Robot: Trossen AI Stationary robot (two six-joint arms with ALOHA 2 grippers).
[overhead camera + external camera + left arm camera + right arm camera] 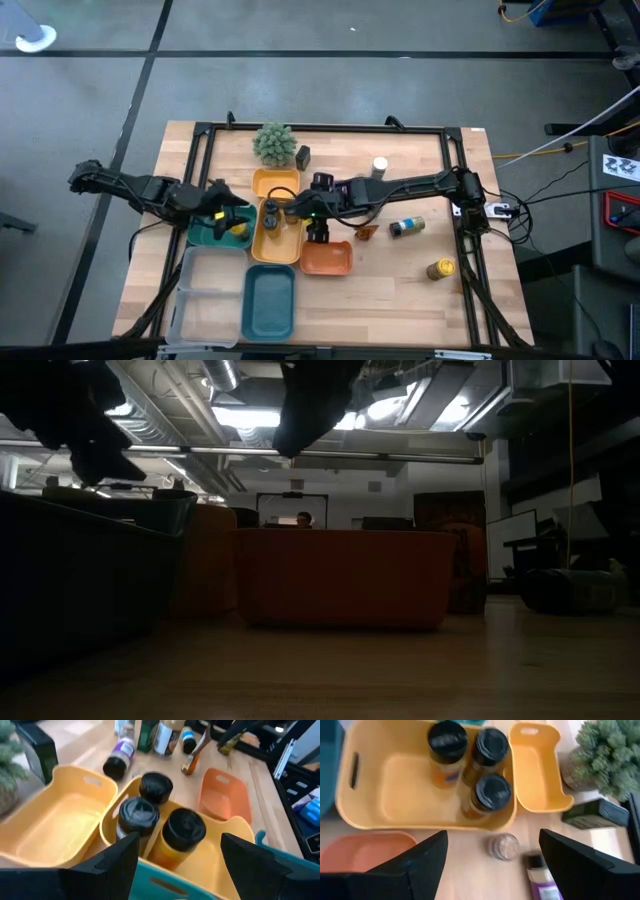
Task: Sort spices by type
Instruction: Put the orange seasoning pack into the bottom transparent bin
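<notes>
Right gripper hangs with fingers spread wide, nothing between them — and just ahead of the tips a small clear jar stands upright on the wood, just outside the big yellow tray. A purple-labelled bottle lies on its side beside it. Inside the tray, three dark-capped jars cluster at one end. Left gripper, also released and empty, hovers over the teal tray's rim. The right arm looks nearer the loose jar.
</notes>
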